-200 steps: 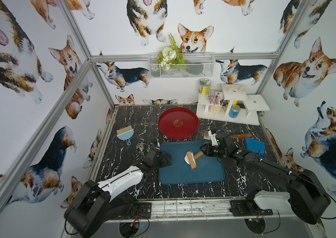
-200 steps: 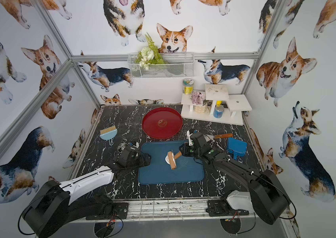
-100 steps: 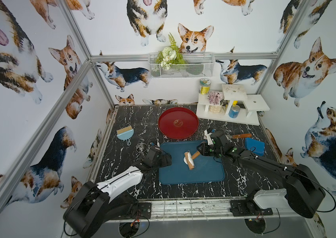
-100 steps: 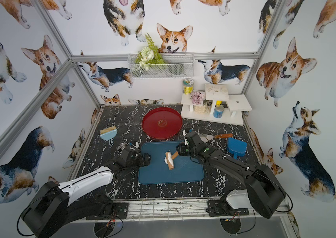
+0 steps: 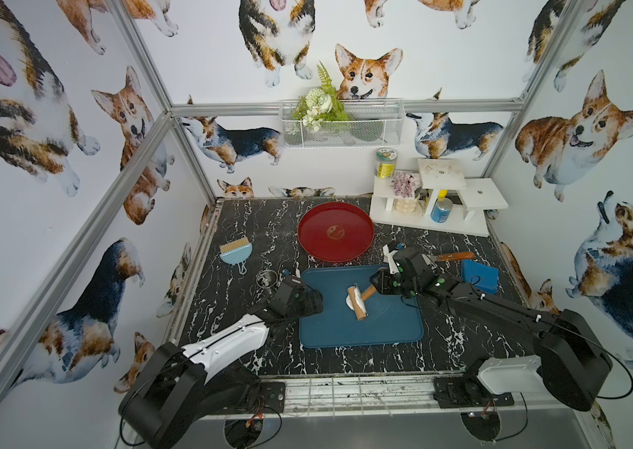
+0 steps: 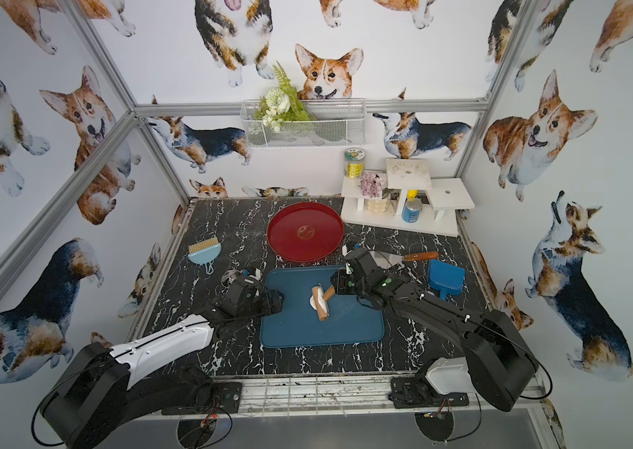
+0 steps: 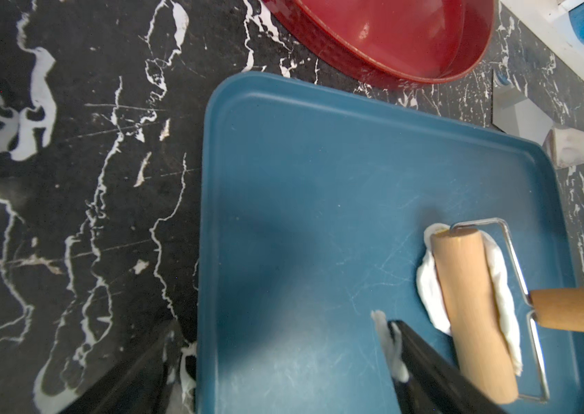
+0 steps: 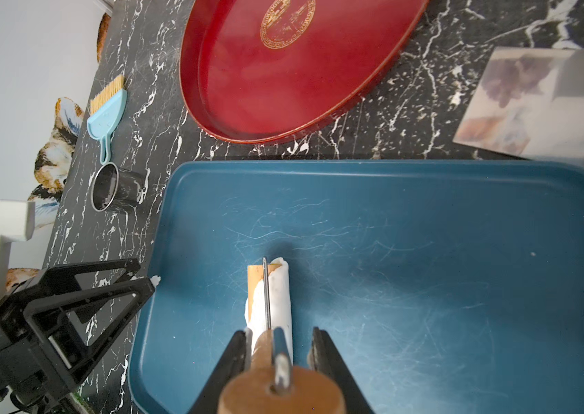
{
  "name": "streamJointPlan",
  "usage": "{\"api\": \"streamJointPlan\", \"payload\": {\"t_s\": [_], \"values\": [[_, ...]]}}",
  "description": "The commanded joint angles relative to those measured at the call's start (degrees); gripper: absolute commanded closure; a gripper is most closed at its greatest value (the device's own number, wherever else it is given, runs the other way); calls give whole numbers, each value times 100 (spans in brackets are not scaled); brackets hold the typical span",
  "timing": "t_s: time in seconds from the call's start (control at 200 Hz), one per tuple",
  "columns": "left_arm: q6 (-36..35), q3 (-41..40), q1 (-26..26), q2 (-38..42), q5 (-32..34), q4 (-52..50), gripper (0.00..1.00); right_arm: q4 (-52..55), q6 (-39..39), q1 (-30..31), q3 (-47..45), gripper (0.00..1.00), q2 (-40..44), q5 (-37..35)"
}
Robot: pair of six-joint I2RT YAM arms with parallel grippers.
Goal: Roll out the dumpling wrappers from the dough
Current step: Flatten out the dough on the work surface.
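Clamped on the roller [image 7: 473, 358], the right gripper [image 8: 279, 340] may wrap the dough [image 7: 430, 286] around it (dough clings); the left gripper [image 8: 141, 274] gapes apart.

Bright, even light fills both top views; the walls [image 5: 35, 233] bow toward the edges. Wrist views show glare on the red plate [image 7: 409, 43], soft shadows on the blue tray [image 7: 283, 251], and a blurred roller handle [image 8: 279, 390].
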State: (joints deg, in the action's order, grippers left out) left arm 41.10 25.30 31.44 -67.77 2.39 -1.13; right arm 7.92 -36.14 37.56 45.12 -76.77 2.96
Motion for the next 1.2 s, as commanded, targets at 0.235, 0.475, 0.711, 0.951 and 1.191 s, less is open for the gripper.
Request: {"api": "streamJointPlan", "payload": {"t_s": [0.235,0.475,0.711,0.951,1.191], "values": [[-13,37,-5,9,18,17,6,938,187,85,74,100,-152,-390],[-14,74,2,-27,8,17,6,1102,285,-3,95,100,-126,-494],[-41,34,-6,127,110,-60,6,1416,540,-503,-120,100,329,-657],[-27,34,0,167,143,-87,6,1528,634,-583,-219,100,470,-700],[-239,308,-82,260,605,-597,5,1149,518,-575,-274,100,490,-195]]}}
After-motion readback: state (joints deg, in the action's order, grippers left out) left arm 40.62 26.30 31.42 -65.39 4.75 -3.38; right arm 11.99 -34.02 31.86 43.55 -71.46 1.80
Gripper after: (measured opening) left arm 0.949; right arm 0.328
